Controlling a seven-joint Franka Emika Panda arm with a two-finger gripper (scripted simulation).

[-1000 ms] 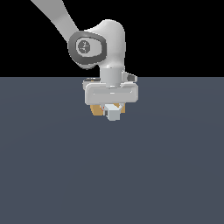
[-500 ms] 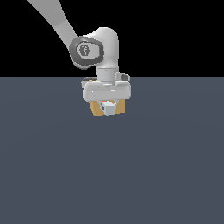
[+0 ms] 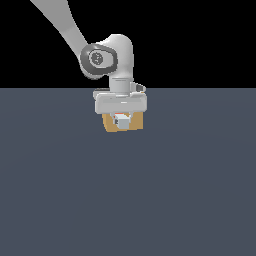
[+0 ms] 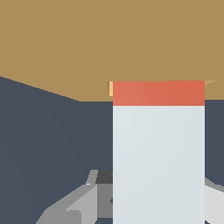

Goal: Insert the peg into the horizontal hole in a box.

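peg [image 4: 158, 148]: red-orange half mostly inside the box [image 4: 87, 43], white half sticking out
hole [image 4: 111, 88]: only a sliver visible beside peg
gripper [image 3: 121, 120]: clenched on peg's white half, close to box face

Peg [image 4: 158, 144]: white with a red-orange band. Box [image 4: 109, 43]: tan-orange. Tabletop [image 3: 128, 200]: slate blue-grey. End effector [image 3: 121, 121]: pale grey.

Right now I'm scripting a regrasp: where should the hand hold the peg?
Hold the peg on its white half, from above, fingers across its two flat sides. The red-orange end already enters the box, so only the white part is free, and the square section offers parallel faces.
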